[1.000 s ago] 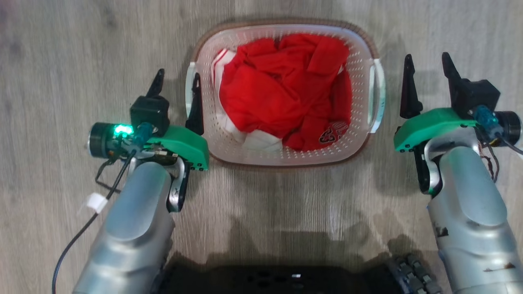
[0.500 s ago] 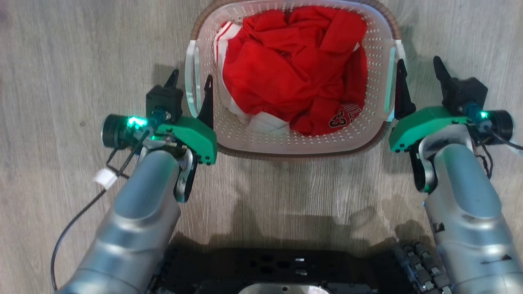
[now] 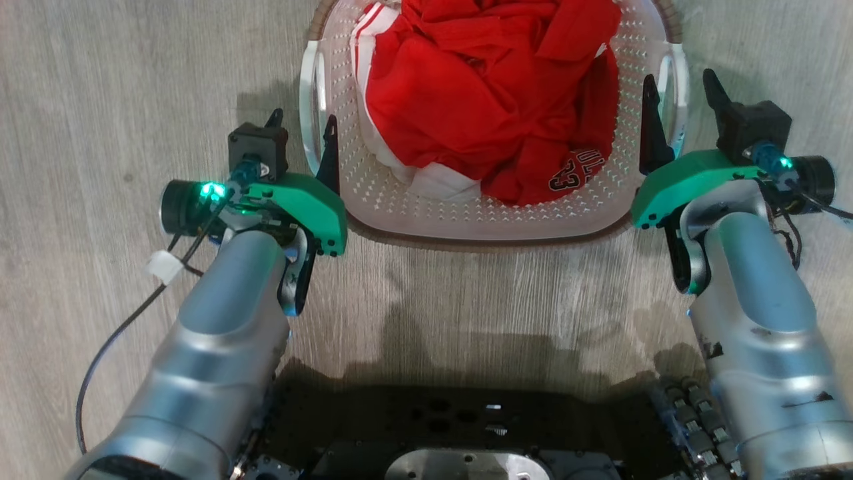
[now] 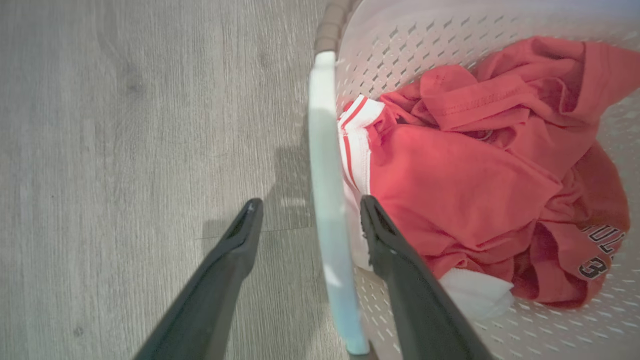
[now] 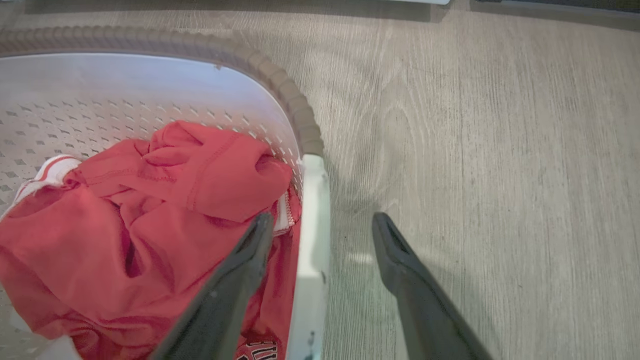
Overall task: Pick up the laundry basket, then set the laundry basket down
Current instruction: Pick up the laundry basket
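Likely a home's laundry spot: a pale grey wood-look plank floor (image 3: 466, 300) and a white perforated plastic laundry basket (image 3: 426, 213) heaped with crumpled red-and-white clothes (image 3: 466, 100).

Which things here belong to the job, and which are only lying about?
For the job: laundry basket, left gripper, right gripper, both open astride its handles.
Lying about: red clothes in the basket, wooden floor.

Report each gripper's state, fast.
Left gripper: open, jaws astride a side handle of the laundry basket, gripping nothing.
Right gripper: open, jaws astride the other side handle, gripping nothing.
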You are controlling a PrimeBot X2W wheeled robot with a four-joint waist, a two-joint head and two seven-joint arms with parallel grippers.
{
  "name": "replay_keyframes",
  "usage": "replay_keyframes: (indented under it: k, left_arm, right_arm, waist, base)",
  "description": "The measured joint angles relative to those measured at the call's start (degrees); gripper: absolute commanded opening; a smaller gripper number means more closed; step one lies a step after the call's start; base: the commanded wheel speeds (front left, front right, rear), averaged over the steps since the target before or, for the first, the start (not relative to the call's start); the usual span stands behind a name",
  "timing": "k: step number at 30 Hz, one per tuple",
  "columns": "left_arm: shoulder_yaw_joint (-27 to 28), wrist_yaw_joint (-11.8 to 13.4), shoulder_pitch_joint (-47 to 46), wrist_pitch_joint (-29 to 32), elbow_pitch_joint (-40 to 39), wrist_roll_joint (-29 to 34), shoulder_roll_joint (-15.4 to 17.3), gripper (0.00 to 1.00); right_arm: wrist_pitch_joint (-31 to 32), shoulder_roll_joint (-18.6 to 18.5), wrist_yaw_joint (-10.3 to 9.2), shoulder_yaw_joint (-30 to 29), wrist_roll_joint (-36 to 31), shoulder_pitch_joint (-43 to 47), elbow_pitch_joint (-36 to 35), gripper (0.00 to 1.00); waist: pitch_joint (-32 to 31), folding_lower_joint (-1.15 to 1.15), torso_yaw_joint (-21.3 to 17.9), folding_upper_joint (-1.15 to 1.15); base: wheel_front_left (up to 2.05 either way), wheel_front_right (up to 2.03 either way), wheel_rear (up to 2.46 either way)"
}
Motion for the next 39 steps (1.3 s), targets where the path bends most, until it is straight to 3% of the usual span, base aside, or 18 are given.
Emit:
replay_keyframes:
  k: [9,20,21,24,26,27,28,30,39]
  left_arm:
    - [-3.1,-1.9,-2.8,0.0,2.5,-2.1,-0.1,1.00]
    - [-7.1,-2.0,-5.4,0.0,4.1,-6.9,-0.2,1.00]
    - [-7.5,-2.0,-5.5,0.0,4.1,-7.2,-0.2,0.93]
    - [-9.0,-2.0,-6.2,0.0,4.6,-8.5,-0.2,0.48]
    - [-9.4,-2.0,-6.4,0.0,4.9,-9.1,-0.2,0.22]
    - [-9.6,-2.0,-6.5,0.0,5.1,-9.5,-0.2,0.22]
    - [-10.0,-2.0,-6.5,0.0,5.2,-9.8,-0.2,0.00]
    - [-10.6,-2.0,-6.5,0.0,5.5,-10.7,-0.4,0.00]
    - [-12.0,-1.9,-6.2,0.1,5.8,-12.6,-0.4,0.00]
  right_arm:
    - [0.0,-0.2,0.00,0.8,0.0,-1.9,4.2,1.00]
    - [0.0,-0.3,0.00,1.2,0.1,-3.6,7.3,1.00]
    - [0.0,-0.3,0.00,1.2,0.1,-3.8,7.3,1.00]
    - [0.0,-0.3,0.00,1.1,0.4,-3.8,7.9,0.47]
    - [0.0,-0.4,0.00,1.1,0.4,-3.8,8.2,0.32]
    - [0.0,-0.4,0.00,1.0,0.4,-3.8,8.5,0.32]
    - [0.0,-0.4,0.00,1.0,0.4,-3.8,8.8,0.23]
    - [0.0,-0.3,0.00,0.9,0.8,-4.0,9.4,0.00]
    - [-0.3,-0.3,0.00,1.0,1.9,-5.2,12.0,0.00]
  waist:
    - [1.8,0.00,0.8,0.01]
    - [3.0,0.00,1.3,0.01]
    - [3.0,0.00,1.4,0.01]
    - [3.0,0.00,1.6,0.01]
    - [2.9,0.00,1.7,0.01]
    - [2.8,0.00,1.8,0.01]
    - [2.7,0.00,1.8,0.01]
    - [2.5,0.00,1.9,0.01]
    - [0.3,0.00,1.9,0.00]
  base:
    - [0.00,0.00,0.00]
    - [0.00,0.00,0.00]
    - [0.00,0.00,0.00]
    - [0.00,0.00,0.00]
    - [0.00,0.00,0.00]
    - [0.00,0.00,0.00]
    - [0.00,0.00,0.00]
    - [0.00,0.00,0.00]
    - [0.00,0.00,0.00]
